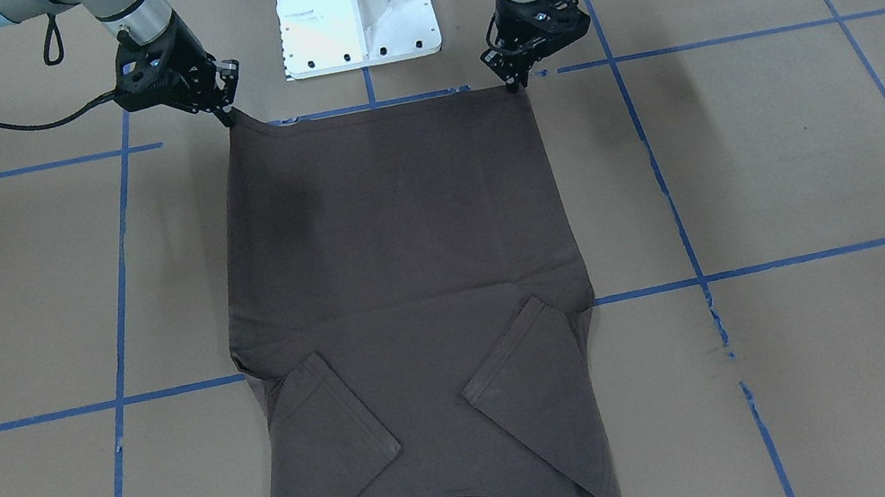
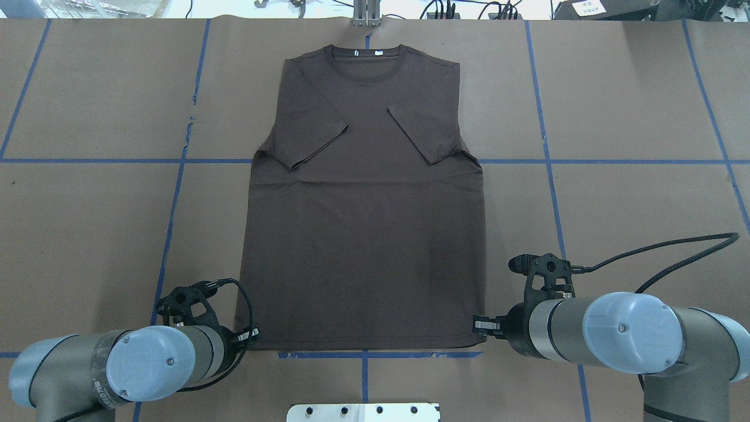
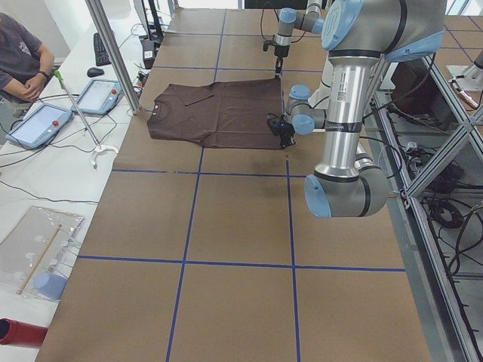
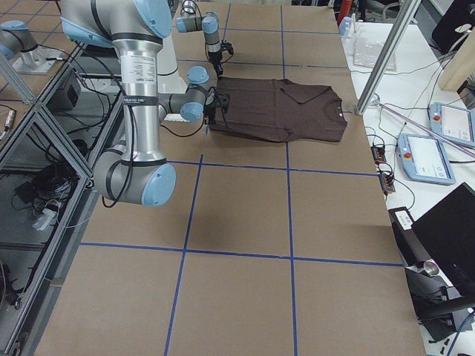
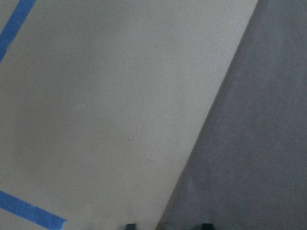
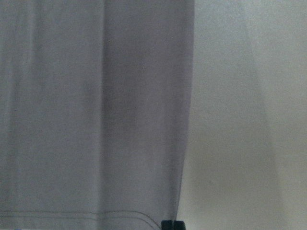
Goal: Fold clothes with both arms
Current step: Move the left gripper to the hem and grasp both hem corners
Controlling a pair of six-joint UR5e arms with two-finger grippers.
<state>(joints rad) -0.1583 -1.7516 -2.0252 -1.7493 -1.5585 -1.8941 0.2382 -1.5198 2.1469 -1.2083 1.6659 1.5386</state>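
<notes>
The dark brown T-shirt (image 1: 394, 230) lies flat on the brown table, collar (image 2: 367, 55) away from the robot and both sleeves folded inward. My left gripper (image 1: 513, 79) is down at the hem corner on its side. In the left wrist view its two fingertips (image 5: 130, 225) stand apart with the shirt's edge (image 5: 254, 143) running between them, so it is open. My right gripper (image 1: 231, 114) is at the other hem corner, which is drawn up slightly toward it. In the right wrist view its fingertips (image 6: 171, 224) are together at the corner of the cloth (image 6: 96, 120).
The white pedestal base (image 1: 355, 9) stands just behind the hem, between the arms. Blue tape lines (image 2: 176, 199) grid the table. Beyond the collar end, a side bench holds teach pendants (image 3: 38, 124), and a seated person (image 3: 23, 60) is beside it.
</notes>
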